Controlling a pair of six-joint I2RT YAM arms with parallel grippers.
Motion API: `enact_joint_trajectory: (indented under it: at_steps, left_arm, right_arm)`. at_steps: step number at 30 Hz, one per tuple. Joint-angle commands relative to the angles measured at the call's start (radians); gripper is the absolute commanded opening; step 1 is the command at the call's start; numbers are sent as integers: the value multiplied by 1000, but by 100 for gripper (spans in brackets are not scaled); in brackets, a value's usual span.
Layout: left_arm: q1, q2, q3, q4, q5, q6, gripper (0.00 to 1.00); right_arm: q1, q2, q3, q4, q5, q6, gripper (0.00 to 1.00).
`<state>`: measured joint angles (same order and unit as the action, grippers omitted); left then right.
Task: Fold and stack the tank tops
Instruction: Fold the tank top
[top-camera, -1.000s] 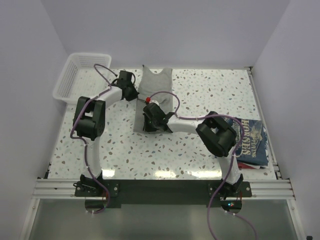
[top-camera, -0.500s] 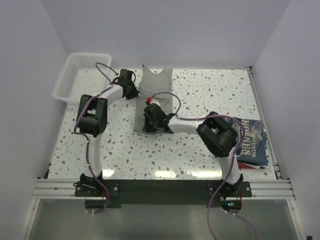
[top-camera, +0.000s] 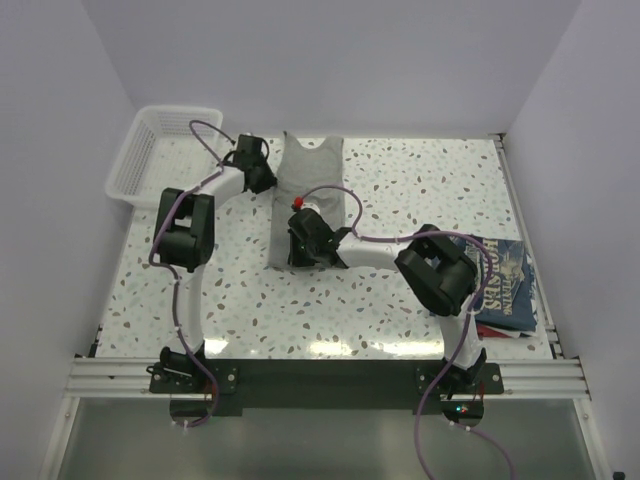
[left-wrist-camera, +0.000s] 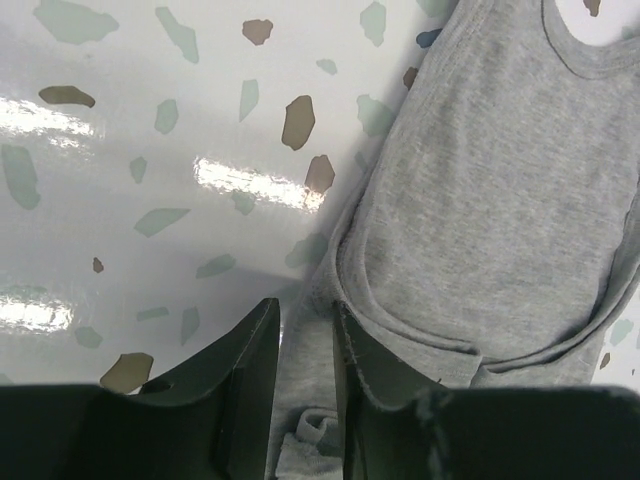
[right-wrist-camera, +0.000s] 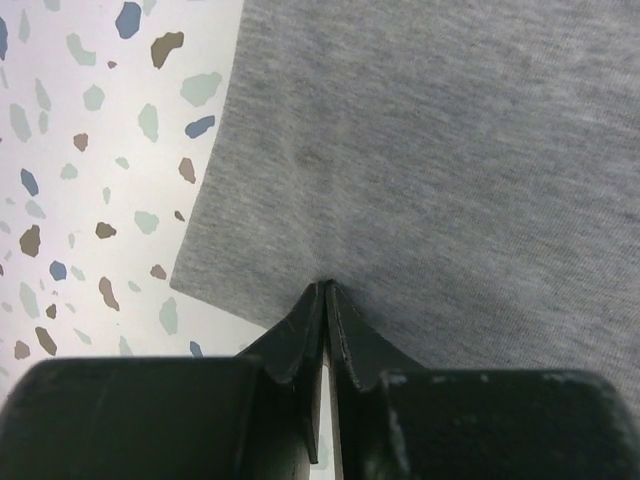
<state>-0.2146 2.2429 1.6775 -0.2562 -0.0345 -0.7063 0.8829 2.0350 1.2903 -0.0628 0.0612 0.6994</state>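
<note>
The light grey tank top lies lengthwise at the table's middle, neck toward the back. My left gripper sits at its left edge near the armhole. In the left wrist view its jaws stand apart, with the folded grey hem running between them. My right gripper is low over the top's near left corner. Its jaws are shut on a small pucker of the grey cloth just inside the bottom hem. The navy tank top with white lettering lies folded at the right, a red edge showing beneath it.
A white mesh basket stands at the back left corner. Purple cables loop over both arms. A raised rail borders the speckled table on the right, right beside the navy top.
The left gripper's jaws have parted from shut and it has edged slightly toward the back. The right gripper has stayed pinched on the grey cloth.
</note>
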Motion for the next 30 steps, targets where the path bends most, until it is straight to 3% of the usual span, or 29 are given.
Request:
enact_joint_trajectory:
  at_steps: [1, 4, 8, 15, 17, 22, 30]
  left_arm:
    - [17, -91, 27, 37, -10, 37, 33]
    - [15, -169, -2, -3, -60, 39, 39]
    - [15, -293, -117, -22, -94, 10, 40]
    - [-57, -528, -490, 119, -10, -51, 23]
    - [-101, -545, -536, 136, 16, -80, 16]
    - [-216, -528, -624, 184, 16, -117, 10]
    - [-236, -465, -722, 189, -25, -177, 8]
  right_arm:
    - [-2, -22, 39, -160, 29, -18, 11]
    - [-41, -47, 122, -204, 31, -37, 21]
    - [-130, -79, 176, -236, 31, -43, 22]
    - [-277, 16, 292, -299, 46, -130, 17]
    - [-306, 40, 306, -293, 58, -147, 15]
    - [-335, 129, 400, -295, 80, -192, 15]
    - [-375, 257, 563, -354, 143, -218, 15]
